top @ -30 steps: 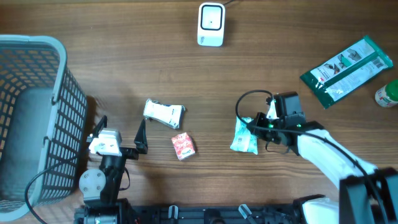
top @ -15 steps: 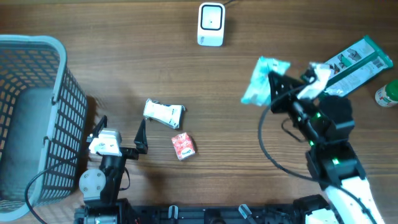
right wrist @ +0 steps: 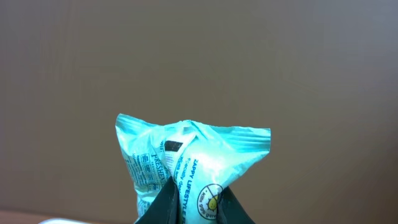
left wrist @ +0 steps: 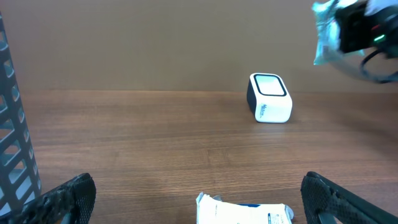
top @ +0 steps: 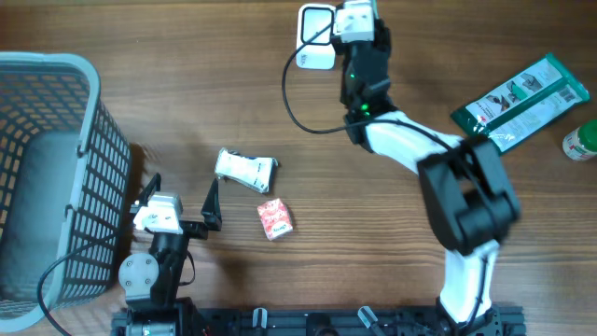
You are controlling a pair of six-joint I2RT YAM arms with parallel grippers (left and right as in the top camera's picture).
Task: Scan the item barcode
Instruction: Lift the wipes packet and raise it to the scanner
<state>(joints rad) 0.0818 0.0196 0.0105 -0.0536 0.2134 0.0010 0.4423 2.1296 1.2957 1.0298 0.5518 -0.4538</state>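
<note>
- Teal packet (right wrist: 186,165) is up in the air, pinched at its lower end between the two dark fingers of the right end effector (right wrist: 189,208), which is clamped tight on it.
- Right wrist view: the crinkled top seam points up and small print runs down the front. A small dark printed patch sits near the top left fold, too small to tell if it is the barcode.
- From the left wrist, the same packet shows at the upper right, raised off the table (top: 140,56), above and to the right of the white scanner (left wrist: 269,98).
- Overhead, the right arm stretches across to the far edge, its wrist just beside the scanner's right side. The packet itself is out of view past the top edge here.
- Which face of the packet is turned toward the scanner window, I cannot tell.
- Left end effector (top: 182,196) sits low near the front edge, fingers spread wide apart and gripping nothing.
- Just ahead of those spread fingers lies a white and silver packet (top: 246,170), and near it, toward the front, a small red packet (top: 274,220). Both are flat on the table.
- A grey mesh basket (top: 56,177) fills the left side.
- Far right: a long green packet (top: 520,105) lies at an angle, with a green-capped bottle (top: 583,142) at the very edge.
</note>
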